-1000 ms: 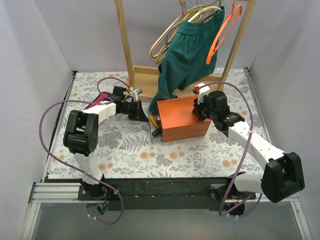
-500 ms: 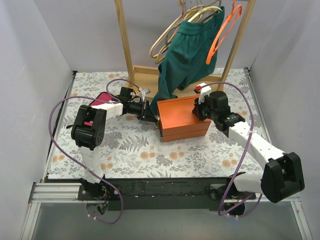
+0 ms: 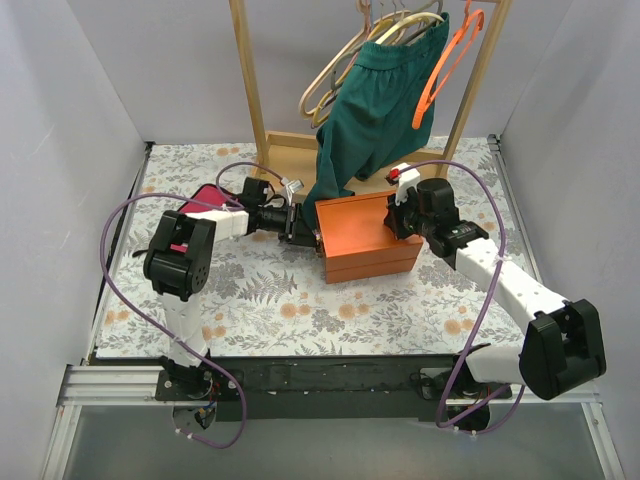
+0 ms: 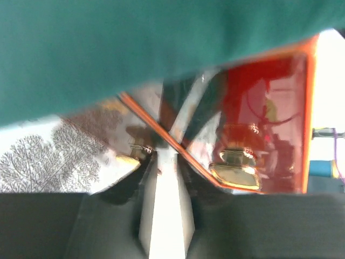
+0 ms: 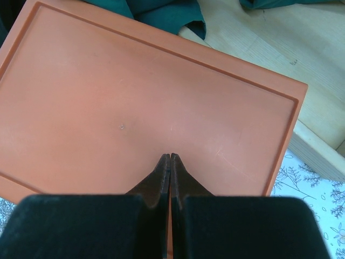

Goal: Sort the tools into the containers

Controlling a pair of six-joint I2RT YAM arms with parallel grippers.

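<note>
The orange box (image 3: 365,240) stands mid-table with its lid on. My right gripper (image 3: 398,218) is shut and its tips rest on the lid (image 5: 135,97), right of centre (image 5: 170,156). My left gripper (image 3: 303,228) is against the box's left end, under the hanging green cloth. In the left wrist view its fingers (image 4: 166,156) stand slightly apart with a pale strip between them, at an orange edge of the glossy box side (image 4: 259,124). I cannot tell whether they hold anything. A small yellowish thing (image 4: 123,160) lies by the left fingertip. The clear box and the other screwdrivers are hidden.
A wooden rack with a base tray (image 3: 295,160) stands behind the box, carrying a green garment (image 3: 375,110) and hangers, one of them orange (image 3: 450,55). A magenta object (image 3: 205,195) lies at the far left. Walls close in both sides.
My left gripper has moved right, up against the box's left end. The drawer with the small items that showed there is now pushed into the box. My right gripper has stayed on the lid.
</note>
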